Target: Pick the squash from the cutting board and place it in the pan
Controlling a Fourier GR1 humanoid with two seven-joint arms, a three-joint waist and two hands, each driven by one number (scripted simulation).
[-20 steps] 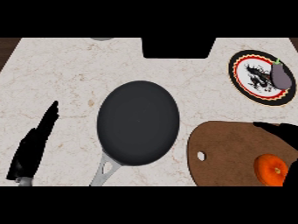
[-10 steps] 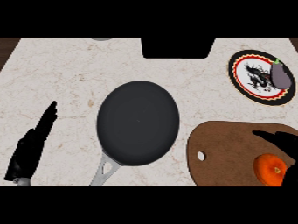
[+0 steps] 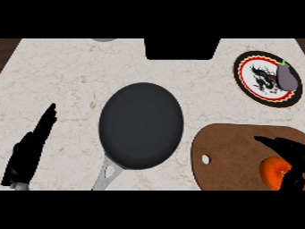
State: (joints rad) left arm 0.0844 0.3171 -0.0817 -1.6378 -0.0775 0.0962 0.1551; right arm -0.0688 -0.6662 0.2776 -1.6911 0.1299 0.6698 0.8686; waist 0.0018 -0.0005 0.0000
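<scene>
Squash (image 3: 274, 172) is down in the lower right corner of the cutting board (image 3: 234, 147), pretty much at the board's near right end and close to the edge of the view. The right robot hand (image 3: 298, 154) is right on top of it, spread wide with straight fingers (image 3: 268, 141) running past the squash's far side and the thumb down along its right side, so it covers part of the orange. My read is that it's straddling the thing to scoop it from both sides, but I don't see it clamped shut on it yet.

The pan (image 3: 141, 125) sits just left of the board with a thin strip of tabletop (image 3: 69, 76) between them. Its handle points toward the near edge, so the bowl's right rim is open to a carry from the board (nice and short, nothing standing in the way). The bare left half of the board gives room to lift.

Further out, a plate (image 3: 246, 71) with an eggplant (image 3: 288, 76) sits beyond the board, well off that path. The left robot hand (image 3: 28, 154) rests open at the left, apart from the pan
</scene>
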